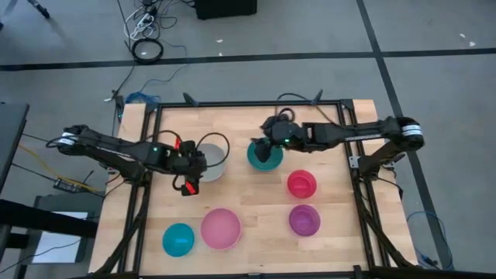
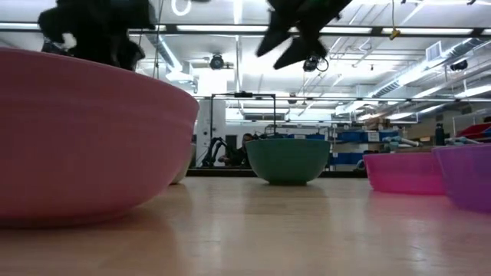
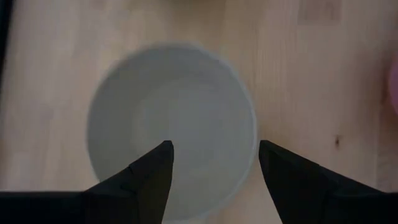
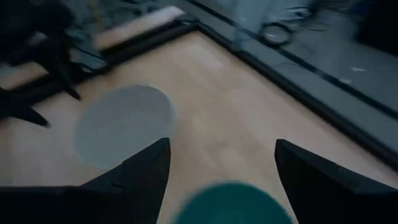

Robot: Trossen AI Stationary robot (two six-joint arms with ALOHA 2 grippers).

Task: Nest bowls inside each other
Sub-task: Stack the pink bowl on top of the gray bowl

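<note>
The white-grey bowl stands upright on the table at centre-left. My left gripper hangs open over its near-left rim, one finger above the hollow and one above the rim, touching nothing. The teal bowl stands to its right. My right gripper hovers open above the teal bowl, clear of it. The red bowl, purple bowl, pink bowl and cyan bowl sit apart on the near half of the table.
A black frame runs along the table's far edge and sides. In the low view the pink bowl fills the left, with the teal bowl behind and the red bowl and purple bowl at right.
</note>
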